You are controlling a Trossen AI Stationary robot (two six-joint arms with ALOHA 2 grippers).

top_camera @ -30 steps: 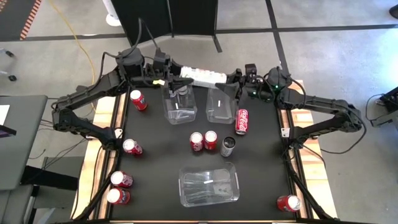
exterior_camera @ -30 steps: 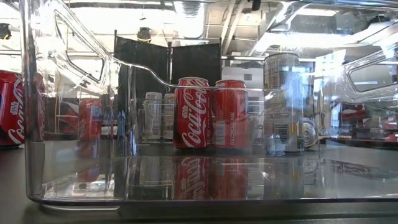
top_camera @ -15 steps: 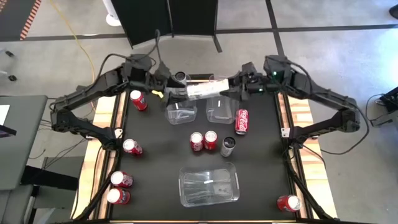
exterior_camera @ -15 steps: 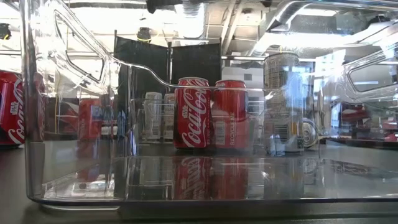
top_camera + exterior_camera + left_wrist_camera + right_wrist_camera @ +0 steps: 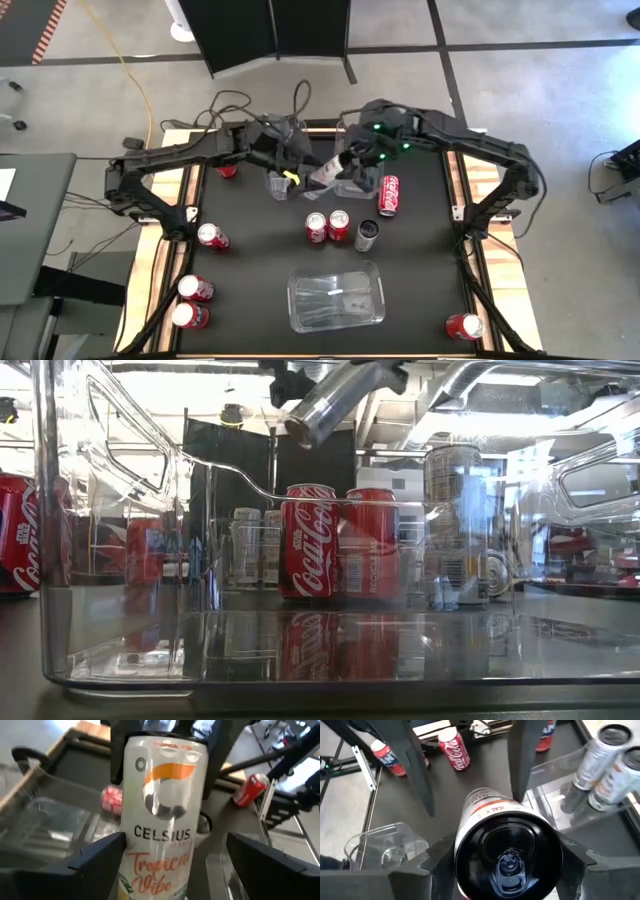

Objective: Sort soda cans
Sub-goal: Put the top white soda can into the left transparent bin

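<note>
A tall white Celsius can point(image 5: 325, 172) hangs tilted in the air above the two far clear bins. It also shows high in the low view point(image 5: 330, 400). My right gripper point(image 5: 506, 842) is shut on its top end. My left gripper point(image 5: 175, 837) is open, one finger on either side of the can's point(image 5: 162, 820) lower end. Two red cans point(image 5: 327, 226) and a silver-grey can point(image 5: 366, 235) stand mid-table. Another red can point(image 5: 389, 195) lies on its side. My right gripper pinches the white can at its top end point(image 5: 470, 835) between its two fingers, which lie along the can, its lid facing the wrist. It comes slanting down from the table's far right. The can is lifted clear, tilted, bottom end point(image 5: 300, 428) lower, toward the left.
Two clear bins point(image 5: 290, 182) point(image 5: 352, 178) sit under the grippers, one holding several pale cans point(image 5: 605, 770). A third clear bin point(image 5: 337, 295) lies near the near edge. Red cans stand along the left edge point(image 5: 212, 237) point(image 5: 195, 289) point(image 5: 188, 316) and at the near right corner point(image 5: 463, 326).
Both grippers have carried the white can from beyond the far bins toward the near edge, over the bins. The can lay level between them, left to right; now it slants with its bottom end lower. Both arms have stretched in over the table.
</note>
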